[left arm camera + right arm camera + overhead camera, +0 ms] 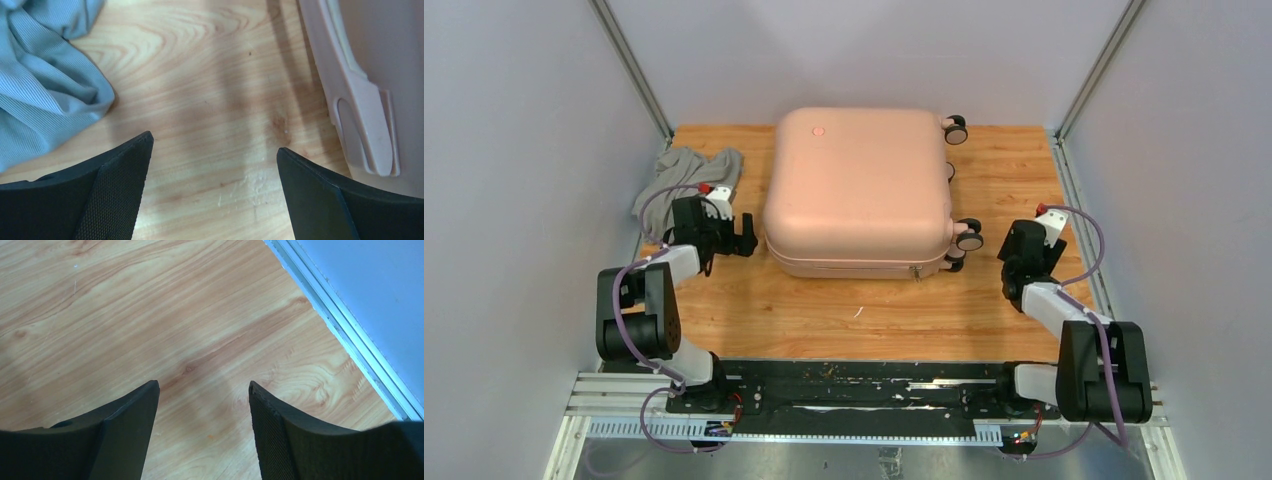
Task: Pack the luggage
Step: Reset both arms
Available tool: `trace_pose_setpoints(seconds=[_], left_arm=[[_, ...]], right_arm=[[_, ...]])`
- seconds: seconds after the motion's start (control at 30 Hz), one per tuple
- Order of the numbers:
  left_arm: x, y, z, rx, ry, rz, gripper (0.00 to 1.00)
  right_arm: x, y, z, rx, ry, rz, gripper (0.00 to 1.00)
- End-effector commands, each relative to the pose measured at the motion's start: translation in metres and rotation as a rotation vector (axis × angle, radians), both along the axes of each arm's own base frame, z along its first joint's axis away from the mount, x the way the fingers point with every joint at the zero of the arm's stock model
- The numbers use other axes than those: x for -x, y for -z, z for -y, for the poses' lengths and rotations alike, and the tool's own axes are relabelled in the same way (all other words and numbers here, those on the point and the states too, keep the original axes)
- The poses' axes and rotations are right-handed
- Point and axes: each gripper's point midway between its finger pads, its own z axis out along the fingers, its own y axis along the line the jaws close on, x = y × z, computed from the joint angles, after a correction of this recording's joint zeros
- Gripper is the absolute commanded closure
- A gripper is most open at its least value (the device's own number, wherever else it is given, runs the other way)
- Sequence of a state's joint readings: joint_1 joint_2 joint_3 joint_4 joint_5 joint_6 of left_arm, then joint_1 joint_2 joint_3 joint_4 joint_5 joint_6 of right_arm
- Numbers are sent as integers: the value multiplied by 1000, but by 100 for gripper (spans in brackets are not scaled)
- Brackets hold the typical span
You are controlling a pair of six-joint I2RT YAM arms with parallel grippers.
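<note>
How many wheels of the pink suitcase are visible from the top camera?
4, all on the right side of the suitcase: two wheels at the far corner, one wheel at the near corner, another wheel beside it.

A wooden table (824,310) bears the closed luggage (859,185) and grey cloth (689,172).

The suitcase (859,190) is big and pale pink, with a hard shell and round corners. It is shut and lies flat with its wide side up, in the upper middle of the top view. A small round dot (817,131) sits near its upper left corner. Small black wheels (969,241) stick out on its right side.
</note>
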State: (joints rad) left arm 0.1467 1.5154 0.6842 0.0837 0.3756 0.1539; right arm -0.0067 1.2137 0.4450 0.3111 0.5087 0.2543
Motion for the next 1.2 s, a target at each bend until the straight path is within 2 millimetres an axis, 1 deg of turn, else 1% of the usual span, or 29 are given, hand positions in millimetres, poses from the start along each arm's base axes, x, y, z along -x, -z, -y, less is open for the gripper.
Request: trace_pose_setpoints(seconds=[0.0, 0.03, 0.07, 0.1, 0.13, 0.17, 0.2, 0.23, 0.27, 0.3, 0.33, 0.37, 0.4, 0.43, 0.47, 0.5, 0.53, 0.6, 0.63, 0.67, 0.7, 0.73, 0.8, 0.9, 1.0, 1.03, 1.17], left_arm=[[-30, -35, 3, 28, -10, 225, 0], [-28, -35, 4, 41, -19, 239, 0], [-27, -41, 6, 53, -18, 288, 0], [-27, -53, 8, 57, -16, 357, 0], [-22, -60, 11, 61, -6, 417, 0], [-17, -68, 14, 62, 6, 503, 0], [-8, -72, 20, 67, 25, 567, 0], [2, -74, 25, 56, 48, 598, 0], [11, -71, 24, 23, 41, 611, 0], [13, -75, 24, 9, 33, 638, 0], [18, -75, 24, 6, 28, 657, 0], [19, -77, 25, 10, 25, 669, 0], [19, -77, 25, 11, 25, 674, 0], [19, -77, 25, 9, 26, 672, 0], [19, -77, 24, 6, 22, 672, 0], [20, -77, 24, 3, 16, 676, 0], [21, -77, 23, -2, 6, 682, 0], [25, -74, 14, -28, -57, 689, 0], [30, -65, 12, -38, -78, 681, 0], [32, -81, 15, -22, -75, 794, 0], [35, -82, 18, 1, -74, 814, 0], [35, -81, 15, -11, -89, 804, 0], [29, -70, 13, -45, -77, 712, 0], [10, -66, 17, -11, -69, 666, 0], [10, -62, 16, -33, -62, 630, 0], [10, -65, 17, -25, -66, 650, 0], [11, -63, 17, -24, -64, 642, 0]], right_arm=[[-11, -14, 13, 83, 10, 89, 31], [-13, -14, 12, 82, 1, 87, 31], [-12, -11, 13, 83, 7, 83, 31], [-11, -9, 13, 88, 11, 86, 31], [-9, -7, 10, 96, 3, 97, 31], [-7, -5, 6, 103, -12, 111, 31], [-3, -3, 2, 120, -18, 135, 29], [-1, -7, -1, 136, -27, 177, 27], [1, -9, -4, 146, -49, 212, 26], [1, -11, -10, 149, -88, 231, 27], [0, -11, -18, 153, -145, 241, 15], [-3, -17, -29, 166, -220, 293, 7], [-3, -15, -41, 200, -320, 297, 6], [-1, -8, -56, 205, -424, 313, 6], [-1, -10, -59, 237, -451, 344, 4], [-3, -18, -57, 261, -425, 395, 4], [-3, -14, -52, 279, -382, 370, 1], [-9, -6, -55, 273, -387, 294, 0], [-12, -4, -53, 255, -368, 255, 0], [-15, 2, -51, 231, -353, 207, 0], [-19, 4, -48, 224, -343, 191, 0], [-22, 5, -46, 228, -336, 183, 0], [-27, 5, -44, 231, -324, 172, 0], [-27, 7, -42, 214, -320, 164, 0], [-27, 7, -42, 213, -323, 166, 0], [-27, 7, -43, 212, -324, 169, 0], [-27, 6, -43, 214, -327, 172, 0]])
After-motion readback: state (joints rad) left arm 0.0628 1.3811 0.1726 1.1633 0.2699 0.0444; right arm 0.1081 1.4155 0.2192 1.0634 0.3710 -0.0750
